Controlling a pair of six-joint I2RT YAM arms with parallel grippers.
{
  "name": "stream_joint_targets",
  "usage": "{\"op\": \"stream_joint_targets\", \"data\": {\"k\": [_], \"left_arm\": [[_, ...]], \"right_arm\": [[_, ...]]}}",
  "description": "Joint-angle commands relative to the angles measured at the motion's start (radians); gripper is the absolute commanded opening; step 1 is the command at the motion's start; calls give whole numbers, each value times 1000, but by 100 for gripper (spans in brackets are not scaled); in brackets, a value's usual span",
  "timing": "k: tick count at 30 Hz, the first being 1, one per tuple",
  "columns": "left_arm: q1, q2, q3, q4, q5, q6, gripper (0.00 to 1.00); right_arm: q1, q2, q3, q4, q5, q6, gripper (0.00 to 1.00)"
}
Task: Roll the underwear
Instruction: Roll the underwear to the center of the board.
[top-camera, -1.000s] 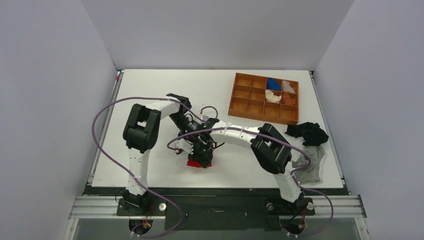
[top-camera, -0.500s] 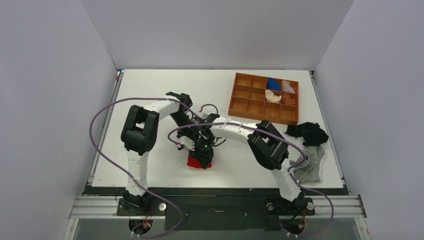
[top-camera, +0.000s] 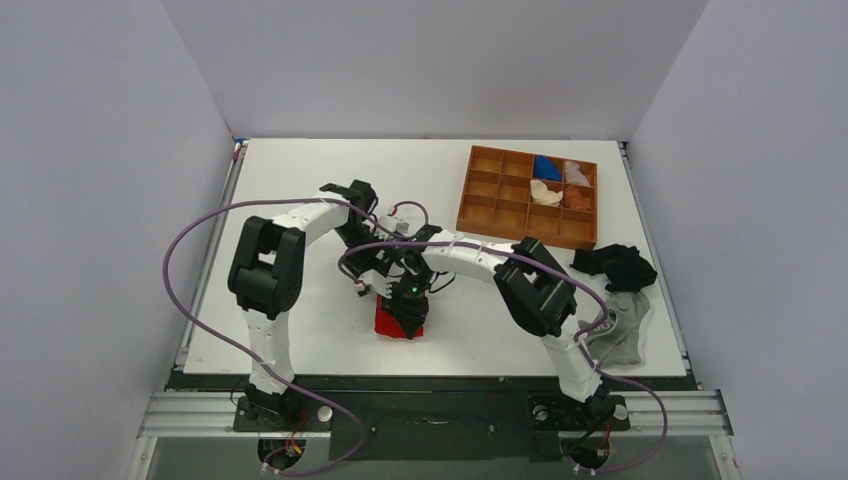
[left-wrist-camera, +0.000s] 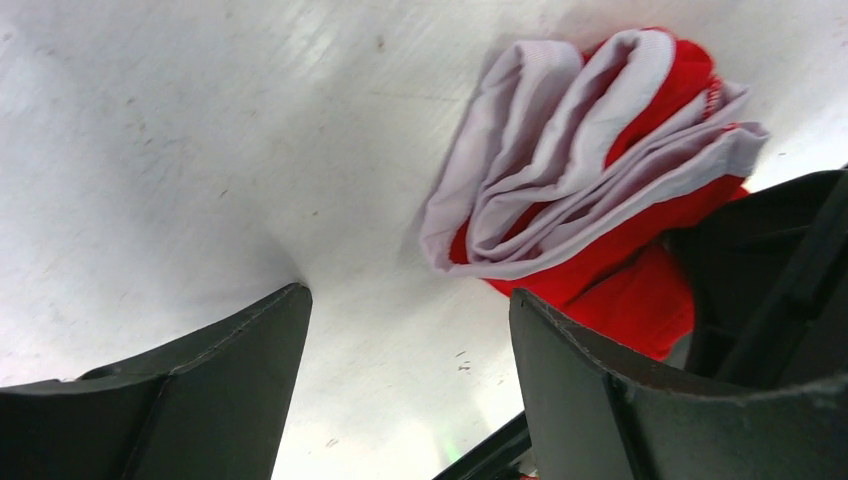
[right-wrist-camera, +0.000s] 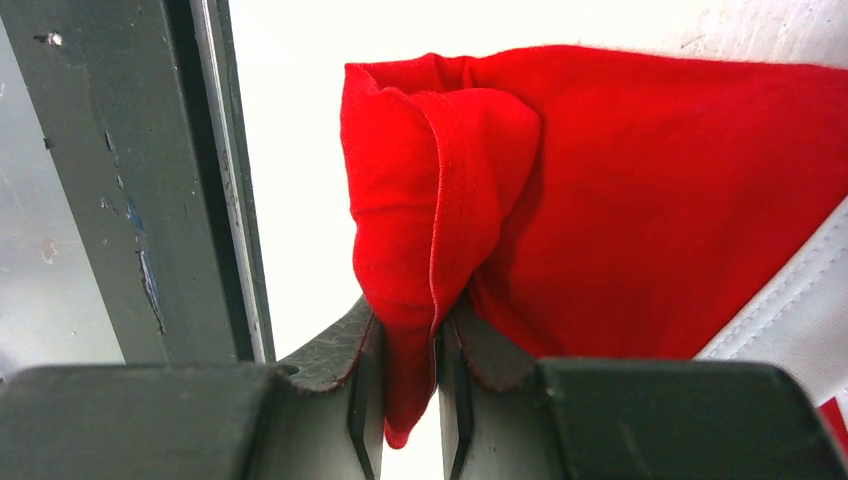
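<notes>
**A:** Start wide. What is on the white table (top-camera: 300, 190)?

**B:** A wooden tray (top-camera: 525, 238) at the far right with a few bundles in its compartments. Off its near corner lie a black garment (top-camera: 615, 265) and a grey garment (top-camera: 622, 338). The left arm (top-camera: 262, 270) and right arm (top-camera: 535, 290) both reach to the middle near edge, where the underwear (top-camera: 398, 322) sits as a small red bundle on the table.

**A:** How is it being held?

**B:** The right gripper (right-wrist-camera: 437, 340) has its jaws pinched tight on a doubled fold of red cloth. I judge this keeps the loose end from springing open while the roll is made. The left gripper (left-wrist-camera: 408, 295) hangs just beside the bundle with its jaws wide apart and nothing between them, drawing away to the left.

**A:** Is the roll finished?

**B:** It looks far from done. The left wrist view shows the waistband (left-wrist-camera: 520, 150) coiled in layers at one end, though loosely.

**A:** Is there any lettering you can read?

**B:** No. There are faint marks on the band's edge, too small and folded to make out. Nothing legible shows on the grey garment either.
</notes>
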Motion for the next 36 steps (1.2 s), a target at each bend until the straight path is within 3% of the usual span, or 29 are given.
{"op": "stream_joint_targets", "data": {"k": [1,8,17,27,36], "left_arm": [[22,-67,-44,45,-118,10,71],[55,-142,-116,141,-318,-3,76],[145,-205,-184,204,-437,24,78],[263,-289,-264,236,-508,58,78],[410,-464,-355,231,-472,88,80]], "right_arm": [[-15,82,-26,-18,56,21,0],[-26,96,-12,-27,46,27,0],[-41,135,47,-80,16,6,0],[-68,208,148,-165,-13,-30,0],[-89,299,268,-288,-58,-85,0]]}}
